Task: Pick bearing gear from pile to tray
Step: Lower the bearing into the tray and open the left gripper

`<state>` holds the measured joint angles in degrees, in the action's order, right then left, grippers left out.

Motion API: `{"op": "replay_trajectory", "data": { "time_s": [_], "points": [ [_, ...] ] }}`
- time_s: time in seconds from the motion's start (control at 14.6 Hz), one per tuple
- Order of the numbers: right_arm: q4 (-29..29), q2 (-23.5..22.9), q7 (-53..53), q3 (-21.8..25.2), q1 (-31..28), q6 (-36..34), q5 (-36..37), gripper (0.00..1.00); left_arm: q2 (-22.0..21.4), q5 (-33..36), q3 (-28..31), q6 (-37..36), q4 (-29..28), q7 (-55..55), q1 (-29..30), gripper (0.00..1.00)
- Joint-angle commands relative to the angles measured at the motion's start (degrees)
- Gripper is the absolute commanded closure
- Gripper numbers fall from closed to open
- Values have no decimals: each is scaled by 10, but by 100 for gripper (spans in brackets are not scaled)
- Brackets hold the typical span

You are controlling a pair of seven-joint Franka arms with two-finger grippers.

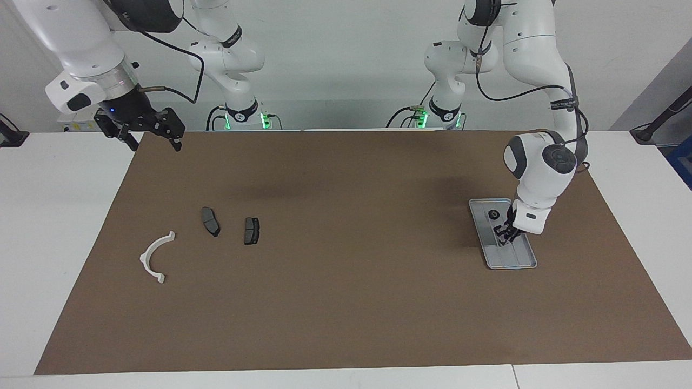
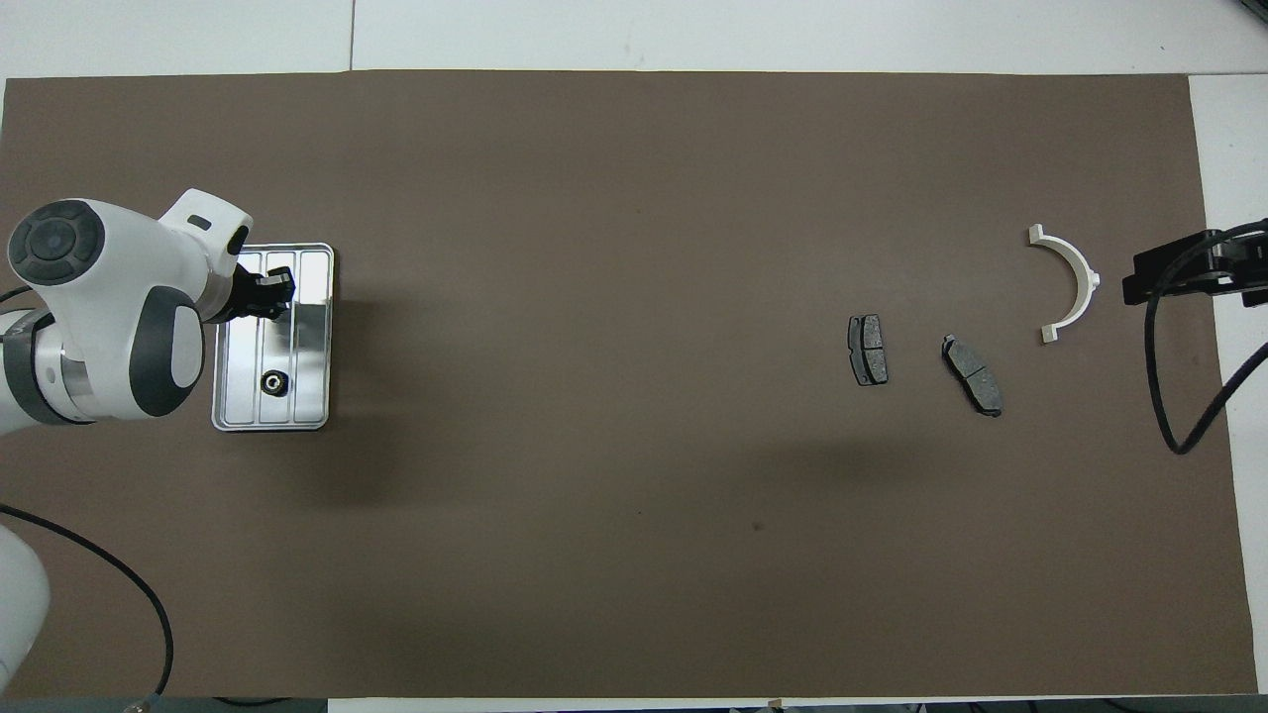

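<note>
Jaws of left gripper (image 1: 505,235) are closed on something, over tray (image 1: 525,261); bearing gear (image 1: 493,214) lies in tray's robot-side end. Right gripper (image 1: 147,136) jaws wide, waiting nr pile.

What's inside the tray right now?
In the tray lies one small black round bearing gear, at the end nearer the robots. The left pincer, closed on something, hangs over the other end; the arm covers one edge strip in the overhead view.
</note>
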<state>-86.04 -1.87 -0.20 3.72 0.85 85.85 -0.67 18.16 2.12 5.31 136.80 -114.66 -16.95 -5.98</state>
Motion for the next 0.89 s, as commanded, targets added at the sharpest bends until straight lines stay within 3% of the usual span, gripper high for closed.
{"op": "replay_trajectory", "data": {
  "time_s": [0.0,0.27,0.34,0.41,0.48,0.62,0.82],
  "points": [
    [-20,15,-18,1,-2,8,6,0,-14,7,-4,18,-25,0,7,100],
    [-21,14,-18,1,-2,8,8,0,-14,6,-4,43,-43,-2,7,100],
    [-21,14,-18,1,-1,10,13,0,-14,6,-4,43,-43,-1,7,83],
    [-21,13,-18,0,-1,14,19,0,-14,7,-4,43,-40,-1,7,31],
    [-20,11,-18,0,-1,17,22,0,-14,7,-4,34,-31,-1,7,0],
    [-20,10,-18,1,1,40,23,0,-18,7,-4,2,0,-1,7,0],
    [-21,11,-18,0,2,37,23,0,-49,7,-1,-120,65,1,9,0]
  ]
}}
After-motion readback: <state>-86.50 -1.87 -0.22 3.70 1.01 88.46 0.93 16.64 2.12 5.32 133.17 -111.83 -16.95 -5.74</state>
